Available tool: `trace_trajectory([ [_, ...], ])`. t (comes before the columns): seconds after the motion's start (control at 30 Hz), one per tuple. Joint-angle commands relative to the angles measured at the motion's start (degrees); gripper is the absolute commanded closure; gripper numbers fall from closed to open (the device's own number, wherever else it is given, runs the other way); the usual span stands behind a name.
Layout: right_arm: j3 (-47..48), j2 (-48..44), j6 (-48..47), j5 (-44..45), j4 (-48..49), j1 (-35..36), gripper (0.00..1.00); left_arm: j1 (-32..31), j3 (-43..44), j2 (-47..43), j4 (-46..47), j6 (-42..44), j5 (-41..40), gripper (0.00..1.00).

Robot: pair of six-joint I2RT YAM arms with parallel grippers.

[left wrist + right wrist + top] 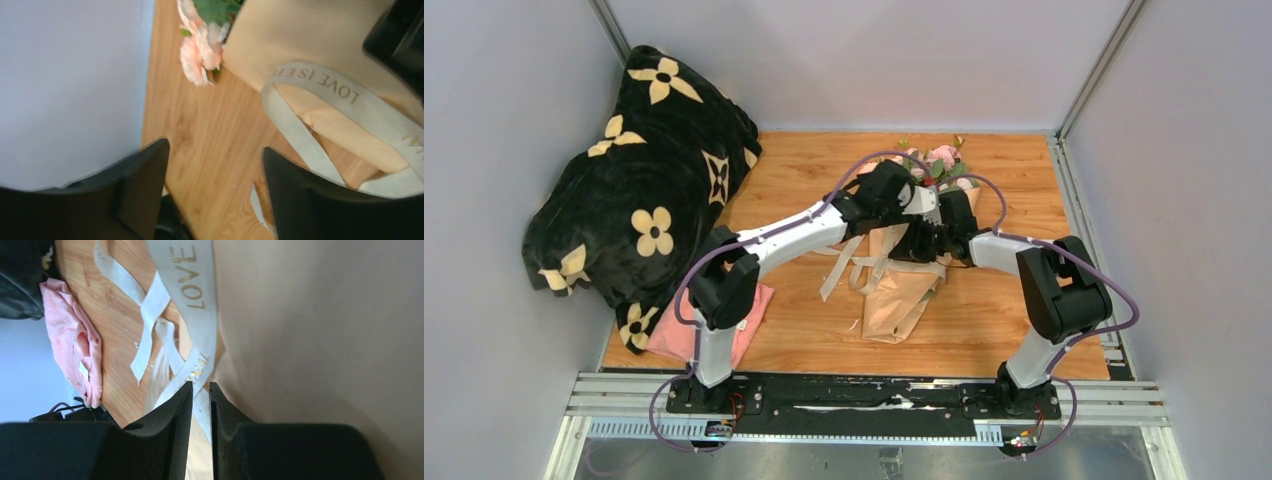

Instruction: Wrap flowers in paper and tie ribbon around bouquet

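**Right of the black blanket (644, 200): ribbon slack over the bouquet, one claw wide, one over a strand**

Well to the right of the black blanket, across a stretch of bare wooden table (824, 165), lies the bouquet (904, 295). Its flowers (939, 160) sit at the far end, about level with the blanket's upper part. The peach paper (300, 30) tapers toward the near edge. The ribbon (320, 82), cream with gold lettering, lies in loose loops over the cone's middle and trails onto the wood on the blanket side. By the look of it, no knot is drawn yet. A pink cloth (674, 335) lies just beside the blanket's near corner.

The left gripper (215, 147) hangs over the cone's blanket-side edge, jaws wide with nothing between them. The right gripper (201, 387) works from the side away from the blanket. Its jaws are drawn almost together over one ribbon strand, not yet pinching it.

The ribbon should handle as light, limp and a little slick, so it would slide out of a loose pinch. It is best taken flat across its width, near a free end. The paper likely holds a crease but springs open and dents easily. The cone's narrow waist over the stems is the place to hold the bouquet, never the soft blooms.
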Motion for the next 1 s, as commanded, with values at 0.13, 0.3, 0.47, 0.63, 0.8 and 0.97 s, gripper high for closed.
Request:
trace_trajectory([
  [0.13, -0.8, -3.4, 2.6, 2.8, 0.3, 1.4, 0.78, 2.1, -17.3, -15.9, -11.8, 2.1, 35.0, 0.41],
  [0.3, -1.6, -3.4, 3.2, 4.8, 0.0, 1.4, 0.78, 1.9, -21.4, -13.3, -5.9, 0.0, 36.9, 0.22],
  [0.47, -2.7, -3.2, 4.8, 5.0, 2.2, 1.4, 0.78, -0.6, -21.8, -10.2, -0.9, -2.2, 33.8, 0.16],
  [0.63, -2.8, -2.7, 4.9, 4.7, 2.7, 1.3, 0.79, -1.1, -18.2, -4.7, -0.5, -3.3, 28.1, 0.14],
  [0.8, -3.8, -2.8, 5.6, 4.7, 4.0, 1.1, 0.79, -1.1, -15.3, -0.4, -2.2, -4.3, 25.3, 0.27],
  [0.97, -4.6, -3.0, 5.8, 4.6, 4.7, 0.9, 0.79, -1.1, -14.9, 0.1, -2.8, -4.2, 26.4, 0.47],
])
